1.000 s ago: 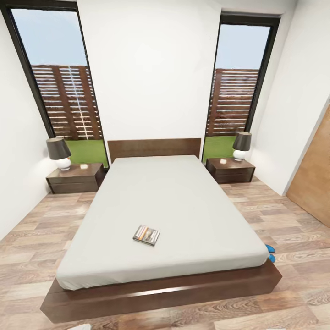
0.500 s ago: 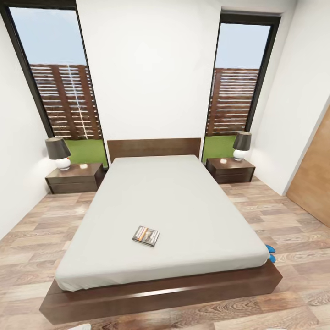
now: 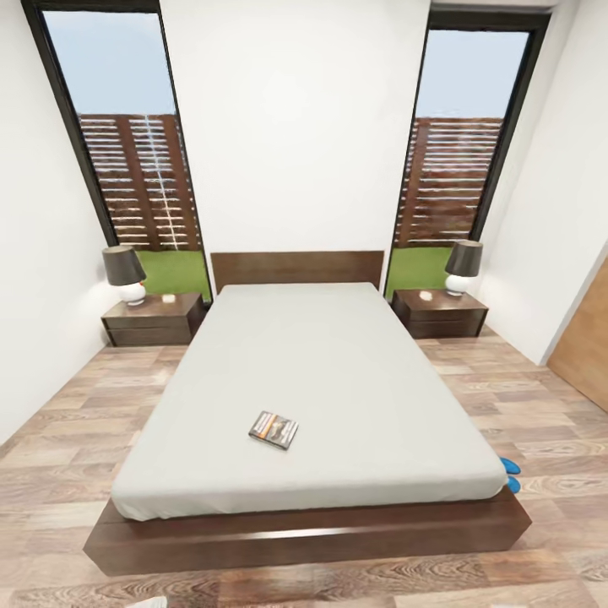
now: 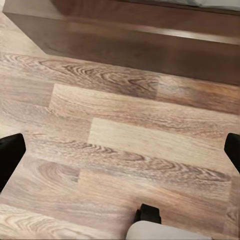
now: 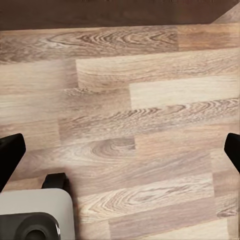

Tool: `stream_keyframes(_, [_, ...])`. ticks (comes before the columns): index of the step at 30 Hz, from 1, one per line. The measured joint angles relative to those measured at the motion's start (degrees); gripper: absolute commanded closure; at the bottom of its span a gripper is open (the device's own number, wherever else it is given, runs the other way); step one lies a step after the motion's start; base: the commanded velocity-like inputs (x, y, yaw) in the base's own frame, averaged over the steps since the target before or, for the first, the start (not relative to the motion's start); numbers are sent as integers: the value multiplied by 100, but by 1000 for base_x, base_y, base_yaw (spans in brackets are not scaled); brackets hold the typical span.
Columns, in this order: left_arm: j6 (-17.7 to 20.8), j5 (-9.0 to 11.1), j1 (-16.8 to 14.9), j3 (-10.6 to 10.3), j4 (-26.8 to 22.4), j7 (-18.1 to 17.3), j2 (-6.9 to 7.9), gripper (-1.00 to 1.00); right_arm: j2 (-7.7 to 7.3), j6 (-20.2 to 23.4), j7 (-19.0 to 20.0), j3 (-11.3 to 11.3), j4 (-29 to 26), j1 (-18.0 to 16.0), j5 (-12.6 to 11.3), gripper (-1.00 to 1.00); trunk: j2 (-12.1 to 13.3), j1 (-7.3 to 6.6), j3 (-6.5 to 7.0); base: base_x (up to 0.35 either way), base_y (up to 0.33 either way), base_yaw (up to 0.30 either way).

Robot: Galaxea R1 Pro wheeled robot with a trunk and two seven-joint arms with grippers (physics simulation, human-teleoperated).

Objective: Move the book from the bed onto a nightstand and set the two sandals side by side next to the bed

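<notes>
The book (image 3: 274, 429), dark with an orange band, lies on the off-white mattress of the bed (image 3: 329, 355), near its foot end. A dark nightstand (image 3: 154, 321) stands left of the headboard and another nightstand (image 3: 439, 314) right of it. Blue tips of the two sandals (image 3: 509, 473) peek out on the floor past the bed's right front corner, mostly hidden by the mattress. In the left wrist view my left gripper (image 4: 120, 152) is open over bare planks near the bed frame (image 4: 150, 40). My right gripper (image 5: 120, 150) is also open over the floor, holding nothing.
Each nightstand carries a dark-shaded lamp (image 3: 125, 272) (image 3: 464, 265) and a small white object. Tall dark-framed windows flank the headboard. A wooden door (image 3: 587, 346) stands at the right wall. Wood floor runs along both sides of the bed. My grey base (image 5: 35, 215) shows below the right gripper.
The whole head picture has shifted a little to the right and the bed looks slightly farther, so the camera moved. The book, sandals and nightstands keep their places.
</notes>
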Motion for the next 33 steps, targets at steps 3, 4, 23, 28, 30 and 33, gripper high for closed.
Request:
stream_keyframes(3, [0, 1, 0, 0, 0, 0, 2, -100, 0, 0, 0, 0, 0, 0, 1, -100, 0, 0, -21, 25, -71, 161])
stream_keyframes(4, [0, 2, 0, 0, 0, 0, 3, -100, 0, 0, 0, 0, 0, 0, 1, -100, 0, 0, -28, 16, -44, 162])
stream_keyframes(23, [-1, 3, -1, 0, 1, 1, 5, -100, 3, 0, 0, 0, 6, 1, 1, -100, 0, 0, -74, 43, -69, 54])
stream_keyframes(28, [0, 1, 0, -1, 0, 0, 4, -100, 11, 0, 0, 0, 8, 0, 1, -100, -1, 0, -84, 20, -16, 108])
stream_keyframes(30, [0, -1, 0, 0, 0, 1, 4, -100, 11, 0, 0, 0, 8, 0, 1, -100, -1, 0, -85, 49, -28, 126])
stream_keyframes(33, [-3, 1, 0, 0, 0, 0, 5, -100, 13, 0, 0, 0, 8, 0, 1, -100, -1, -1, -85, 75, -75, 125])
